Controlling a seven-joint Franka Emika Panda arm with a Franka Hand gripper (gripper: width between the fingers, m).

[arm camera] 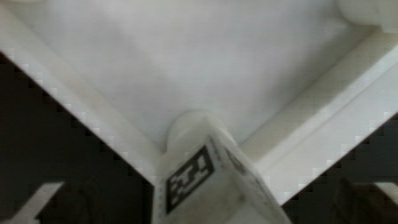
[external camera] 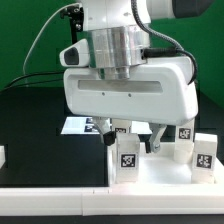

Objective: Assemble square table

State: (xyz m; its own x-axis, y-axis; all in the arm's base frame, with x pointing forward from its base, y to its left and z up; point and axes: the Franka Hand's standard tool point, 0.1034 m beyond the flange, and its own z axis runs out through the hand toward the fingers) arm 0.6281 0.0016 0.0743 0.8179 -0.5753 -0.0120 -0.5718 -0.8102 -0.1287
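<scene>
Here | jaws (external camera: 133,128) – open, holding nothing | legs (external camera: 128,155) on square top (external camera: 160,180) – black-and-white tags, no readable writing

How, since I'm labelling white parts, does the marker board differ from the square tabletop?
The marker board lies thin and flat on the black table; the tabletop is a thicker slab nearer the camera. The marker board bears printed tags and carries nothing; the tabletop looks plain but holds upright tagged legs. Both are white.
</scene>
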